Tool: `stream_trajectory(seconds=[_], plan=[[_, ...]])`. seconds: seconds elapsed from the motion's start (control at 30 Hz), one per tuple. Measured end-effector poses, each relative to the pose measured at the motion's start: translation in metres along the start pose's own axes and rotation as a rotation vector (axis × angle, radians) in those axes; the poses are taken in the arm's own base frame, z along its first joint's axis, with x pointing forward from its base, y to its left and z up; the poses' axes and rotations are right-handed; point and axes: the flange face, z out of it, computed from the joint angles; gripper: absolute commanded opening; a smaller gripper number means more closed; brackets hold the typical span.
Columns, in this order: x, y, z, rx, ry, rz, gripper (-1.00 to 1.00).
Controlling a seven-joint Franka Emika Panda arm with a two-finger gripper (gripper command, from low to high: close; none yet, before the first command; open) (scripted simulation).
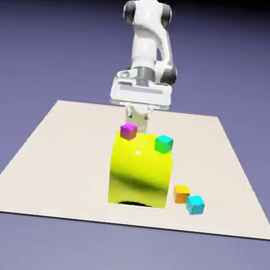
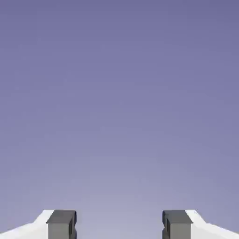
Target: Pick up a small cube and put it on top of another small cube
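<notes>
I find my gripper (image 1: 138, 119) open and empty, behind the yellow block (image 1: 140, 176); the magenta cube (image 1: 128, 131) lies just below and toward camera.

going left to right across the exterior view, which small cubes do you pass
purple cube → green cube → orange cube → cyan cube; the first two sit on top of the big yellow block, the last two on the table

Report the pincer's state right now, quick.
Pincer: open, holding nothing; only blue-violet backdrop shows between its fingertips.
</notes>
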Motion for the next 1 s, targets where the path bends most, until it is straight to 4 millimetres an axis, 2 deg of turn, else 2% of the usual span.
stream_trajectory(seconds=[0.17,0.37,0.5,0.7,1.0], plan=[[-0.019,-0.034,0.052,-0.124,-0.161,-0.038,0.0],[-0.058,-0.068,0.114,-0.276,-0.347,-0.082,0.0],[-0.094,-0.089,0.153,-0.377,-0.467,-0.117,0.0],[-0.152,-0.107,0.205,-0.536,-0.636,-0.155,0.0],[-0.253,-0.123,0.264,-0.773,-0.872,-0.217,0.0]])
